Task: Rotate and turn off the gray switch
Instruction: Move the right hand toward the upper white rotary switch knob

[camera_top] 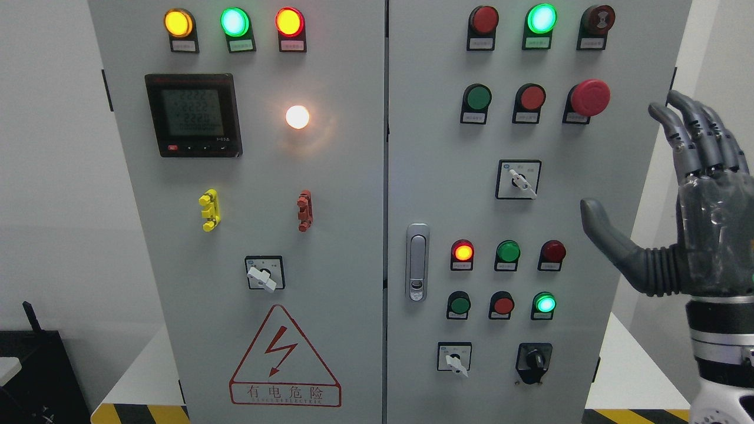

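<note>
Three grey-white rotary switches sit on the grey electrical cabinet point(353, 194). One is on the right door at mid height point(521, 180), with its knob pointing down-right. One is at the right door's bottom point(455, 359). One is on the left door point(263, 274). My right hand point(636, 159) is raised at the cabinet's right edge with its fingers point(695, 126) spread and the thumb point(607, 232) pointing left. It holds nothing and touches no switch. It is to the right of the mid-height switch. The left hand is out of view.
A black rotary switch point(533, 360) sits at the bottom right. A red mushroom button point(589, 97) is near my fingers. Several lit and unlit lamps and push buttons cover both doors. A door latch point(417, 262), a meter display point(193, 115) and a warning triangle point(285, 359) also show.
</note>
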`<state>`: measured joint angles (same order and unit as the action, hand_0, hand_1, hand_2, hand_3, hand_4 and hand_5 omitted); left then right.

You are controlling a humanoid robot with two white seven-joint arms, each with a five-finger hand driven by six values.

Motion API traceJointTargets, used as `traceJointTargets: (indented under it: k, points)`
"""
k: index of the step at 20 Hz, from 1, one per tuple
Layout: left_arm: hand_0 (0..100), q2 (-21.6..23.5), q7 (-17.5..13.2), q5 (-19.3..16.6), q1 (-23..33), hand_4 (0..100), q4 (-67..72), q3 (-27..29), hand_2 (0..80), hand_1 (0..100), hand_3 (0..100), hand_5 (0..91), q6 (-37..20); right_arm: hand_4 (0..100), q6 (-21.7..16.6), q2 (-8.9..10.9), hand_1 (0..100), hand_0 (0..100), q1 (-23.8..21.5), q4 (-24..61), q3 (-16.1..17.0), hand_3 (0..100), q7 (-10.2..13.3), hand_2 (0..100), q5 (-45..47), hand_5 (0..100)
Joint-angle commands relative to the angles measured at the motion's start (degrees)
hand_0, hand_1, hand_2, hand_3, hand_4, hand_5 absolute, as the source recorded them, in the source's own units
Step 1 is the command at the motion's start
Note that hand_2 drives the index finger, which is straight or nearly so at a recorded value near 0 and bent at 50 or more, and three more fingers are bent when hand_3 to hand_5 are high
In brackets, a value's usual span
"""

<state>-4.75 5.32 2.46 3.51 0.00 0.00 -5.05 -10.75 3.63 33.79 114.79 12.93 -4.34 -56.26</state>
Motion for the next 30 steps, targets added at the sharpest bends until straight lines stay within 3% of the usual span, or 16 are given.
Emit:
traceJointTargets:
  k: [1,4,8,11,14,18,24,30]
  points:
    - [12,0.0,0.04,0.0,0.0,0,0.79,-0.09,0.0,39,0,0.0,0.04,34,0.03,-0.12,38,20,0.4,-0.35,0.52,40,0.12,0,0.19,34]
    - [12,0.0,-0.05,0.0,0.0,0,0.79,-0.09,0.0,39,0,0.0,0.04,49,0.21,-0.99,41,20,0.67,-1.4,-0.01,53,0.03,3,0.27,63]
    - [12,0.0,0.04,0.0,0.0,0,0.88,-0.09,0.0,39,0,0.0,0.04,61,0.47,-3.71,41,19,0.67,-1.93,-0.71,56,0.03,21,0.27,75]
    - [12,0.0,0.04,0.0,0.0,0,0.79,-0.09,0.0,39,0,0.0,0.04,69,5.64,-4.33,34,14,0.93,-2.11,-3.43,59,0.03,34,0.27,86]
    - [12,0.0,0.04,0.0,0.0,0,0.79,-0.09,0.0,39,0,0.0,0.04,78,8.91,-4.33,32,8,1.02,-2.11,-5.63,69,0.12,42,0.27,97]
    - [12,0.0,0.04,0.0,0.0,0,0.79,-0.09,0.0,39,0,0.0,0.04,86,9.96,-4.68,33,6,0.93,-2.72,-7.83,85,0.12,43,0.1,100]
    - [12,0.0,0.04,0.0,0.0,0,0.79,-0.09,0.0,39,0,0.0,0.04,87,14.17,-5.21,35,5,0.93,-3.51,-9.76,87,0.12,47,-0.16,100]
    - [12,0.0,0.04,0.0,0.0,0,0.79,-0.09,0.0,39,0,0.0,0.04,90,15.58,-5.83,36,3,0.93,-4.66,-11.34,94,0.12,49,-0.25,100]
